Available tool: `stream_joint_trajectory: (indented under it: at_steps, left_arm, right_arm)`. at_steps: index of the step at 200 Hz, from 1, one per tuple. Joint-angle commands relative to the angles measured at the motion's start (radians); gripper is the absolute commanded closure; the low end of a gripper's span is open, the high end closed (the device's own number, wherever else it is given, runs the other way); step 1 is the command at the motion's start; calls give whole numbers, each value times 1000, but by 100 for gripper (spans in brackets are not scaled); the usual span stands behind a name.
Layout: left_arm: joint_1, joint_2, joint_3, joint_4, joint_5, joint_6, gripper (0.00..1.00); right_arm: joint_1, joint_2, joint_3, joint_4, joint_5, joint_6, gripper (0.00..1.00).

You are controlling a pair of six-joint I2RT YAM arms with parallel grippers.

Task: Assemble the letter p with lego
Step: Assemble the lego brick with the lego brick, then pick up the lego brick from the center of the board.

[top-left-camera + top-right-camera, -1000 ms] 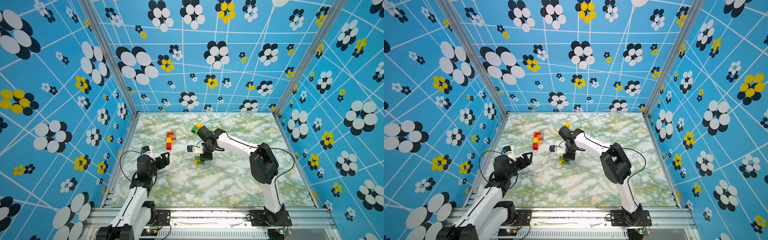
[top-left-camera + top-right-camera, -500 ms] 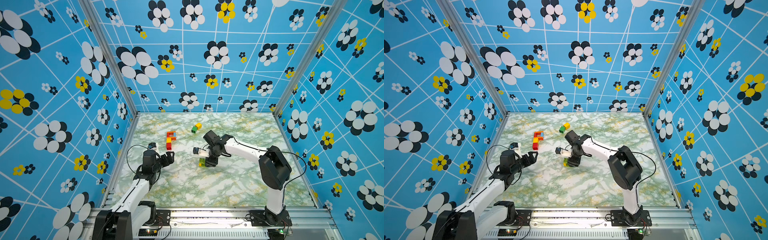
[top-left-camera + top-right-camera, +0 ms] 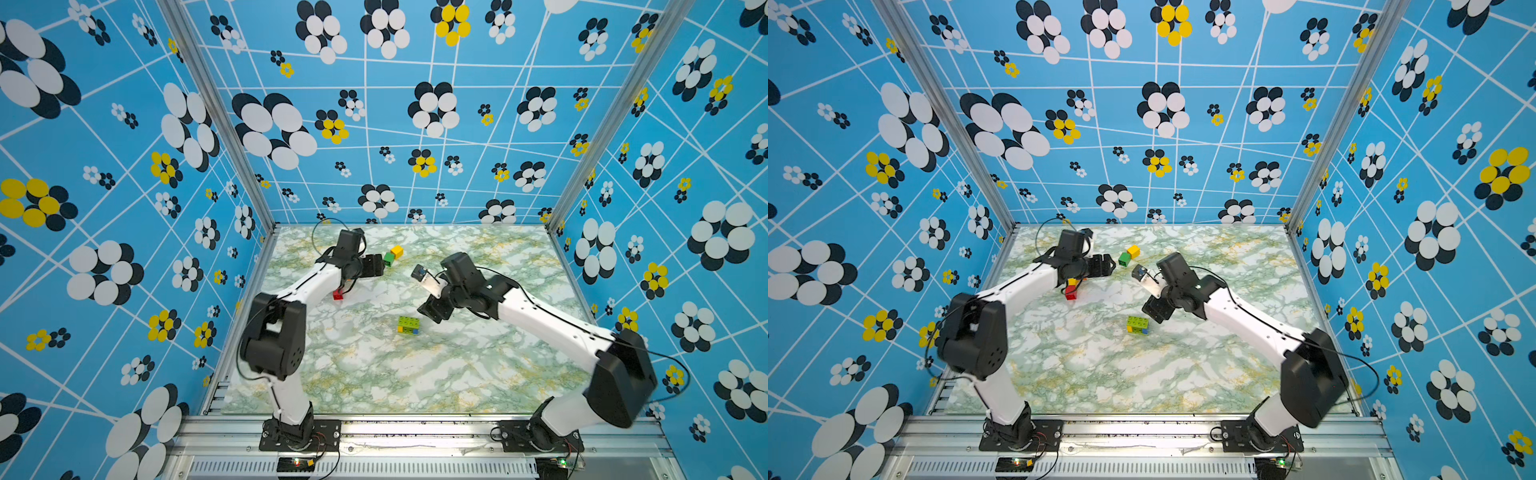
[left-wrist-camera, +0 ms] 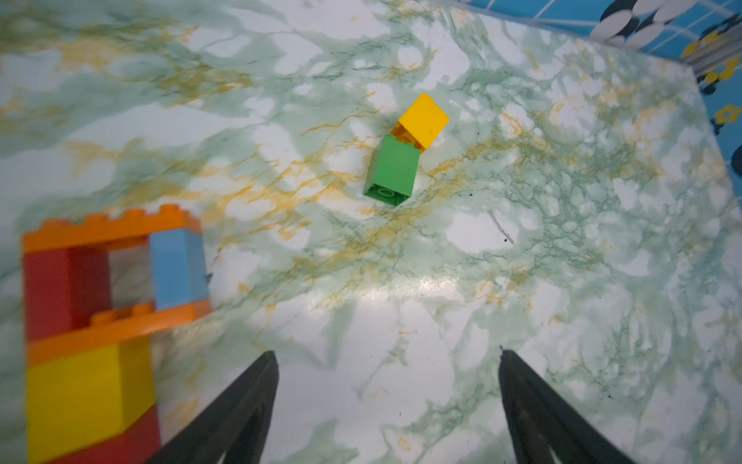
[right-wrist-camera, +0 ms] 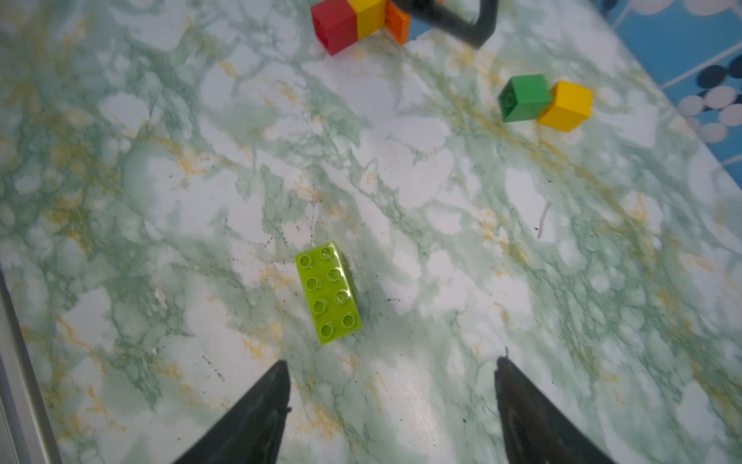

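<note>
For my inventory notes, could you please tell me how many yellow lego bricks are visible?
3: a loose yellow brick touching the green brick, a yellow one built into the letter's stem, and one under the lime brick. Others may be hidden.

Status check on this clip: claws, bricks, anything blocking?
Left claw open, empty. Right claw open, empty, above lime brick. Letter build beside left claw. Green and yellow pair loose. Nothing blocking.

Both arms have white link shells with bulky black joint housings. The left arm (image 3: pixel 305 286) and right arm (image 3: pixel 540 316) each carry a thin black cable looping beside the wrist. Black base plates (image 3: pixel 299 434) show screws, and the fingers (image 4: pixel 237 405) are tapered and black.
</note>
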Motion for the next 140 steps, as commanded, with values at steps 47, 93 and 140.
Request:
stream_joint_trajectory:
  at_steps: [47, 93, 140]
  left_arm:
    - [-74, 432, 610, -499, -117, 193, 22]
    - [-89, 615, 863, -626, -233, 223, 20]
    - [-90, 748, 1067, -710, -235, 238, 34]
  right_arm:
    - [-16, -281, -307, 348, 246, 387, 13]
    - [-16, -395, -405, 365, 252, 461, 13]
    - [-16, -393, -429, 394, 243, 475, 13]
